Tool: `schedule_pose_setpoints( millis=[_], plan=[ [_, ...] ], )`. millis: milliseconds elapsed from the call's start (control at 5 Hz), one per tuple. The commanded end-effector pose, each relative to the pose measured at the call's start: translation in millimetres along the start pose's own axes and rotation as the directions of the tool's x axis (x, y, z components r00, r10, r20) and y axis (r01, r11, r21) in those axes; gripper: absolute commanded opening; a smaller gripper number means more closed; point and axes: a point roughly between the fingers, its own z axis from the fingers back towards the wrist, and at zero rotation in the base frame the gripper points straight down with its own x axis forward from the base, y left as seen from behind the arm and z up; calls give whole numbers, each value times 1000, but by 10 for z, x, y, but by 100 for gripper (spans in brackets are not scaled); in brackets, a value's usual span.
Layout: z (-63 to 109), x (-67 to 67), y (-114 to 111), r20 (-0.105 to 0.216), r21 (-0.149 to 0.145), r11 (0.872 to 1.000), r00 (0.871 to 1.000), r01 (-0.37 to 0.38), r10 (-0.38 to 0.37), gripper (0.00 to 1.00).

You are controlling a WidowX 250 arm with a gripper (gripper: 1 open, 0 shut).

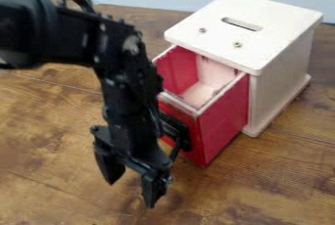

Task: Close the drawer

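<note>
In the single camera view, a black robot gripper (132, 182) points down in front of a red drawer (225, 121), its two fingers apart with a gap between the tips. The drawer juts out of a cream-white wooden box (268, 58) with a slotted top, open toward the table's near left corner, its pale inside showing. The box stands toward the right edge of the wooden table (53, 151). The arm hides most of the black front plate and wire handle (174, 129), so we cannot tell whether the gripper touches them. We judge the step in hand to be setting up the push. To do it well, we should bring the fingers squarely against the middle of the front and push up and rightward in the view, straight along the drawer's sides. We should go slowly and evenly: an off-centre shove could jam the drawer or turn the box, and a finger could snag in the loop.
</note>
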Motion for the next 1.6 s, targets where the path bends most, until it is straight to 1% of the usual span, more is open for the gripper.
schedule_pose_setpoints(
  millis=[0,200,600,1000,1400],
  plan=[
    [135,91,113,60,9,1000,998,-14,13,100],
    [153,136,156,66,6,999,997,-36,35,100],
    [208,250,229,84,4,1000,996,-31,30,100],
    [347,277,274,101,1,999,994,-34,34,100],
    [319,375,163,110,-1,1000,994,6,-6,100]
  ],
)
